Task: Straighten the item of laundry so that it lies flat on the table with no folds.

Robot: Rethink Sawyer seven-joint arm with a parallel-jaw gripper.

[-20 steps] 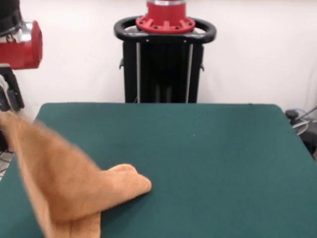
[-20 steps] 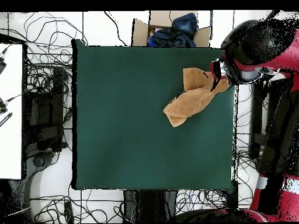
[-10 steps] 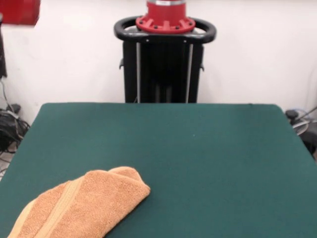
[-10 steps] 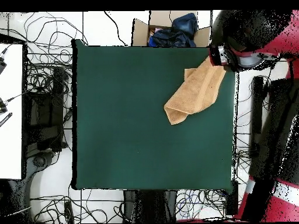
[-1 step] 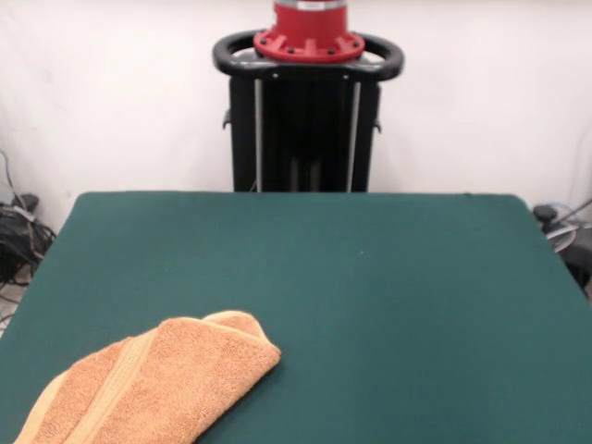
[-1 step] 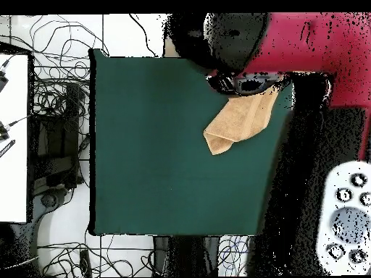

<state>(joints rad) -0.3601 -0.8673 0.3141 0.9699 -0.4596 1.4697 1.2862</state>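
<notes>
The item of laundry [image 5: 157,384] is an orange-tan towel lying folded over on itself at the table's [image 5: 370,305] near left corner, with a woven band running along its top layer. Nothing touches it in the front view, and no arm shows there. Seen from overhead, the towel [image 6: 235,123] lies near the table's [image 6: 159,159] top right corner. The red and black arm [image 6: 311,43] reaches across above it and hides its upper end. The gripper [image 6: 240,83] is a dark shape at the arm's end, over that hidden part.
Tangled cables [image 6: 54,94] cover the floor left of the table in the overhead view, beside a white desk [image 6: 13,137]. More cables [image 5: 14,231] lie past the table's left edge in the front view.
A second ago the towel hung stretched from the gripper at the table's edge. It has since dropped into a folded heap, and the arm has lifted and swung across the corner.
</notes>
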